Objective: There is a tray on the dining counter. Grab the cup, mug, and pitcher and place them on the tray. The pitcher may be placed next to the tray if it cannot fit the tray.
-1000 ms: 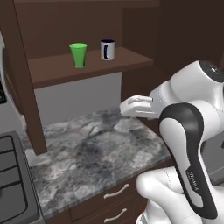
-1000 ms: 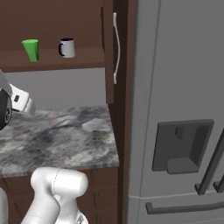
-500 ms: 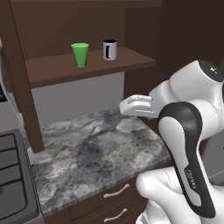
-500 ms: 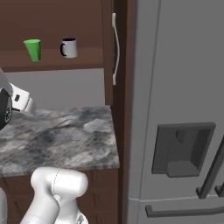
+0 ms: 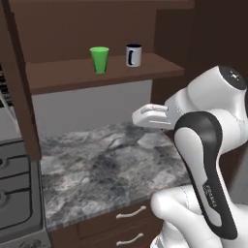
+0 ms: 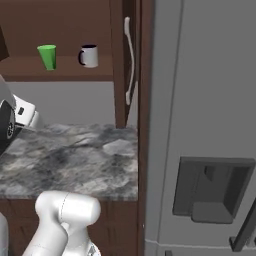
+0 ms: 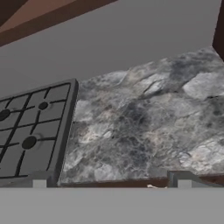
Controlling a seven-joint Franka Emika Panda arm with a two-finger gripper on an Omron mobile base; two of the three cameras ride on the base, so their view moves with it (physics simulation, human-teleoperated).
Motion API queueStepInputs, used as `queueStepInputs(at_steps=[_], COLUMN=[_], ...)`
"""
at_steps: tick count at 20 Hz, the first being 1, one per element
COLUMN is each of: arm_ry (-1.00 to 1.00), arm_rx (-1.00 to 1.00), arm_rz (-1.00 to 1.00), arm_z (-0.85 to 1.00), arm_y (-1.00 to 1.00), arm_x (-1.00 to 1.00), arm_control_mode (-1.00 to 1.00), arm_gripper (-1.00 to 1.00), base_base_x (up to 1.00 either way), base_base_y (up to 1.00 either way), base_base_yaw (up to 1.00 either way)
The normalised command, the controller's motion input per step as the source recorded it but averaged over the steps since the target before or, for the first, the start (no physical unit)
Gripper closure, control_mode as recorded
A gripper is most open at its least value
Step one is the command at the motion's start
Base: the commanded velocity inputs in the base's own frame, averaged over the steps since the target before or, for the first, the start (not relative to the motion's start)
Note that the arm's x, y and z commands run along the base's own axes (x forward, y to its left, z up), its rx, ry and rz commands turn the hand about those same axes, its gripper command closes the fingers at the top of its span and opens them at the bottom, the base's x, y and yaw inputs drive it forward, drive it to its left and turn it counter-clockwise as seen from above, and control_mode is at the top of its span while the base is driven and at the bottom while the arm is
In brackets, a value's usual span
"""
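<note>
The jaws [image 7: 111,183] stand fully apart with nothing between them, their two grey finger tips [image 7: 40,180] rising far from each other at the bottom of the hand view. They hang above the front part of a grey marbled stone tabletop [image 7: 144,127], clear of its surface. In the left base view the white hand [image 5: 151,116] reaches out level from the arm over the same marbled tabletop [image 5: 106,167], roughly above its rear right part.

Left of that tabletop in the hand view lies a dark grey gas stove top with black grates and round burners [image 7: 30,131]; the left base view shows it at the lower left edge [image 5: 17,193]. Below the tabletop's front edge are dark brown drawers with pale curved handles [image 5: 128,213].

Above the tabletop a dark brown wooden shelf [image 5: 72,77] runs along the wall. On it stands the bright green, handleless tapered tumbler [image 5: 99,59], upright, and just to its right, apart from it, the small white mug with a dark inside and handle [image 5: 133,55], also upright. Both are well above the jaws. The right base view shows the green tumbler [image 6: 47,56] and the mug [image 6: 89,55] on that shelf, with a tall dark brown cabinet door bearing a long pale handle [image 6: 129,60] to their right, and beyond it a grey refrigerator with a recessed dispenser [image 6: 210,195].
</note>
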Motion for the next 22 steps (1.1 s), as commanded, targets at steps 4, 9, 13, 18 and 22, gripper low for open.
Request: queueStepInputs(at_steps=[4,9,13,18,22], arm_ry=[0.00,0.00,0.00,0.00,0.00], arm_rx=[0.00,0.00,0.00,0.00,0.00], arm_rz=[0.00,0.00,0.00,0.00,0.00], arm_z=[0.00,0.00,0.00,0.00,0.00], arm_y=[0.00,0.00,0.00,0.00,0.00], arm_x=[0.00,0.00,0.00,0.00,0.00], arm_control_mode=[1.00,1.00,1.00,1.00,1.00], arm_gripper=[-1.00,-1.00,-1.00,-1.00,-1.00], base_base_x=[0.52,0.40,0.53,0.56,0.61], base_base_y=[-0.23,-0.33,-0.28,-0.34,-0.17], base_base_yaw=[0.33,0.22,0.19,-0.02,-0.20])
